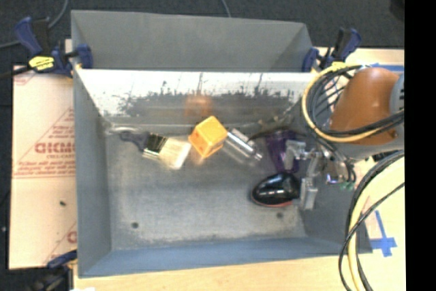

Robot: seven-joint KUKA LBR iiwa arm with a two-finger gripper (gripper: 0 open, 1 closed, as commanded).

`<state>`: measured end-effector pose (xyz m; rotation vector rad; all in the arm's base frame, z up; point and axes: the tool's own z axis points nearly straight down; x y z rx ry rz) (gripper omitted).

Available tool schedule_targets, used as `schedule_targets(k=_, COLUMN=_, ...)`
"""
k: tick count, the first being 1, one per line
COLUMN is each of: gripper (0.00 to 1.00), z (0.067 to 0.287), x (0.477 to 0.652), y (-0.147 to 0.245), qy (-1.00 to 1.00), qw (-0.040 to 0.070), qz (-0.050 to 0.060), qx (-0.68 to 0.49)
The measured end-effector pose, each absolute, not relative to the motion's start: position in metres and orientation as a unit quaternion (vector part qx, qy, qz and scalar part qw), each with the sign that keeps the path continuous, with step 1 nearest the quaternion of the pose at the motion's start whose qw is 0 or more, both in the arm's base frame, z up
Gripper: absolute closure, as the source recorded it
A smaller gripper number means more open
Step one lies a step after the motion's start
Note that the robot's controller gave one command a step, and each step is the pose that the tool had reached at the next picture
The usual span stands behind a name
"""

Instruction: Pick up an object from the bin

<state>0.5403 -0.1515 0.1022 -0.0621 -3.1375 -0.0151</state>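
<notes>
My gripper (302, 175) is low in the bin's right part, open, with one finger (294, 155) nearer the back wall and the other finger (310, 195) nearer the front. A glossy black oval thing (272, 191) lies on the floor just left of it, its right end close to the front finger; I cannot tell if they touch. A purple thing (276, 146) lies just behind the gripper, by the back finger. Left of that rests a clear plastic piece (242, 145).
Along the back wall lie a yellow-orange block (208, 136) and a paintbrush with pale bristles and a dark handle. The arm with its orange cover and looped cables hangs over the bin's right rim.
</notes>
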Motion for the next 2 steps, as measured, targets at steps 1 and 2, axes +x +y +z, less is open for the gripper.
schedule_targets(k=1, gripper=0.00, z=0.0713, x=0.5435, y=-0.1403, qy=-0.992, qw=-0.009, qz=0.002, qx=0.124)
schedule_targets(k=2, gripper=1.00, z=0.0715, x=0.5401, y=-0.1364, qy=-0.979, qw=-0.004, qz=-0.002, qx=0.206)
